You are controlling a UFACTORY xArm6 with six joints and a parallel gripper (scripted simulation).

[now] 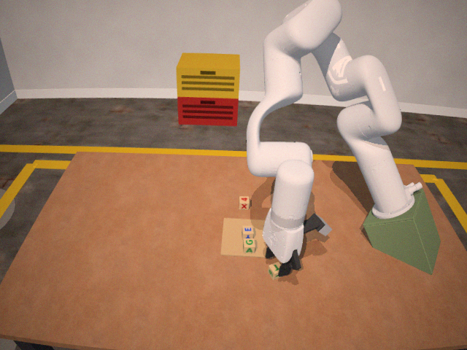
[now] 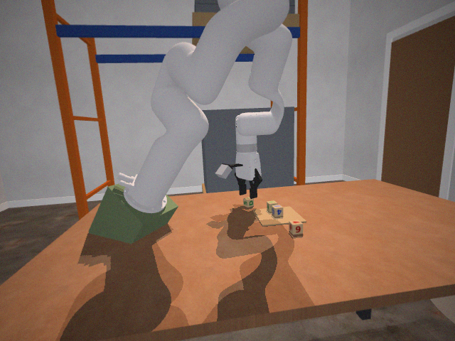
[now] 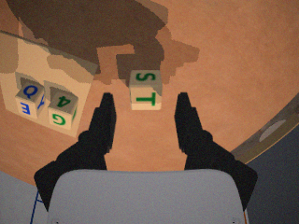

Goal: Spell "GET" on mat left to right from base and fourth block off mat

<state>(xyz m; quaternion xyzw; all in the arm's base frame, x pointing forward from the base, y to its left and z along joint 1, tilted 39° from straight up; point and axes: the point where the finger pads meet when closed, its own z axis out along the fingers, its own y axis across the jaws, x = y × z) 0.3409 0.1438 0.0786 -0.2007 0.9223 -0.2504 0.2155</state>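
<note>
The T block (image 1: 273, 270) lies on the table off the tan mat (image 1: 241, 242), near its corner; it shows a green T on top in the wrist view (image 3: 145, 91) and also appears in the exterior view (image 2: 248, 202). My gripper (image 3: 145, 105) (image 1: 283, 265) (image 2: 248, 187) is open and hovers just above the T block, fingers either side, not touching. The G block (image 1: 249, 246) and the E block (image 1: 247, 231) sit side by side on the mat (image 3: 37, 81); both show in the wrist view: G (image 3: 60, 111), E (image 3: 28, 96). The X block (image 1: 244, 203) lies off the mat.
The robot's green base (image 1: 403, 233) stands at the table's right. A yellow and red cabinet (image 1: 208, 88) stands on the floor behind the table. An orange rack (image 2: 73, 110) stands behind the base in the exterior view.
</note>
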